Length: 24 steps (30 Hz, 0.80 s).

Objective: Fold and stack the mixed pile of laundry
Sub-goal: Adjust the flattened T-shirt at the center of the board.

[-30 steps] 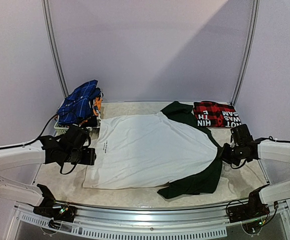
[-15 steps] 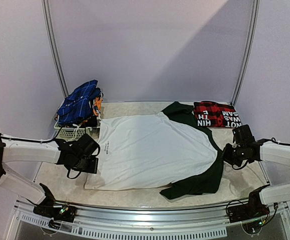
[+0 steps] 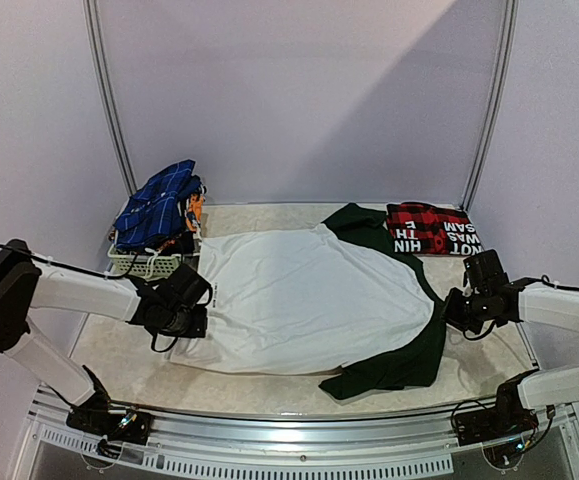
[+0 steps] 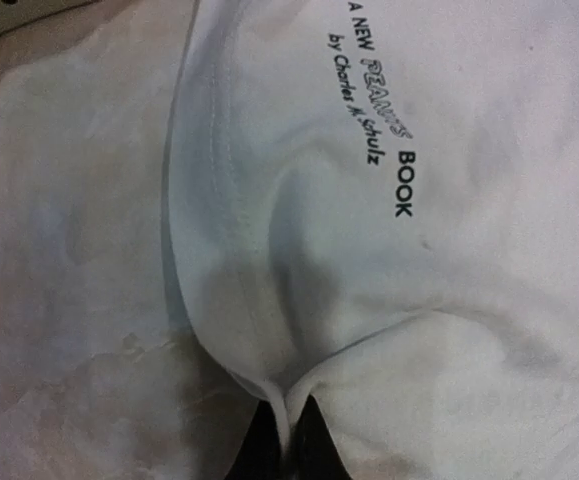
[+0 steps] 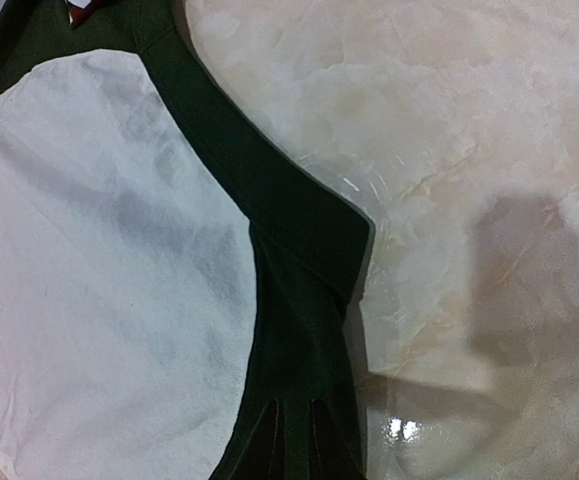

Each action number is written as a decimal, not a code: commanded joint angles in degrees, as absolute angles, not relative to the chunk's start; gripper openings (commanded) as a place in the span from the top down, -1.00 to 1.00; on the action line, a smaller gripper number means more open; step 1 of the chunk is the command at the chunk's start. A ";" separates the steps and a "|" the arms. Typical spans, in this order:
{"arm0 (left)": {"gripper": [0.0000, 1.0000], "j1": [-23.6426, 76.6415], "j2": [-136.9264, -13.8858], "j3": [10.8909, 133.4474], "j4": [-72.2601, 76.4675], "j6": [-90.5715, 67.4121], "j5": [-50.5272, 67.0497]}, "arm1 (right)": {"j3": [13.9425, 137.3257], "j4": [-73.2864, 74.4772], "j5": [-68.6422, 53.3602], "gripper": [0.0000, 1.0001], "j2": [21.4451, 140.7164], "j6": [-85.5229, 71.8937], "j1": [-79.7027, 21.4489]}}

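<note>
The white T-shirt lies spread flat across the table, with dark green sleeves and collar. My left gripper is shut on its left hem. In the left wrist view the white cloth puckers into the pinched fingers of that gripper. My right gripper is slightly open at the dark green sleeve at the shirt's right side, with the green fabric under the gripper fingers. The red-and-black plaid shirt lies folded at the back right. The blue checked cloth is heaped at the back left.
A small white lattice basket sits under the blue cloth, just behind my left arm. The beige tabletop shows to the right of the sleeve. A metal rail runs along the near edge.
My left arm has swung right to the shirt's left hem and shut on it, and the hem now bunches inward. The right arm has barely moved.
</note>
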<state>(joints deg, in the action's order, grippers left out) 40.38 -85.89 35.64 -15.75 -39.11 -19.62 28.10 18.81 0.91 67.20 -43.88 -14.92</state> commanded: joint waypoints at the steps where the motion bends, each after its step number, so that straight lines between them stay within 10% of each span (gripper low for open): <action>1: 1.00 39.97 -79.61 40.86 -24.17 -36.56 -20.22 | 27.60 18.50 0.62 0.79 67.15 -43.17 -14.66; 13: 0.85 32.62 -89.75 48.84 -23.30 -34.17 -20.00 | 28.30 17.40 0.70 0.79 68.60 -43.38 -14.67; 17: -0.13 33.13 -92.70 47.79 -19.32 -33.74 -18.48 | 28.37 17.44 -2.18 0.70 68.43 -42.14 -14.68; 19: -0.94 34.45 -90.32 46.91 -20.02 -33.95 -20.81 | 28.62 17.95 -3.41 0.57 68.02 -41.12 -14.68; 24: -0.99 35.98 -82.66 44.54 -25.99 -35.58 -25.47 | 29.18 18.42 -6.88 0.25 67.27 -39.27 -14.77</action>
<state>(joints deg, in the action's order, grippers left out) 34.72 -89.17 46.30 -22.70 -34.41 -21.71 28.14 18.06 -3.49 68.25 -41.19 -14.92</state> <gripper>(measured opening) 0.993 0.334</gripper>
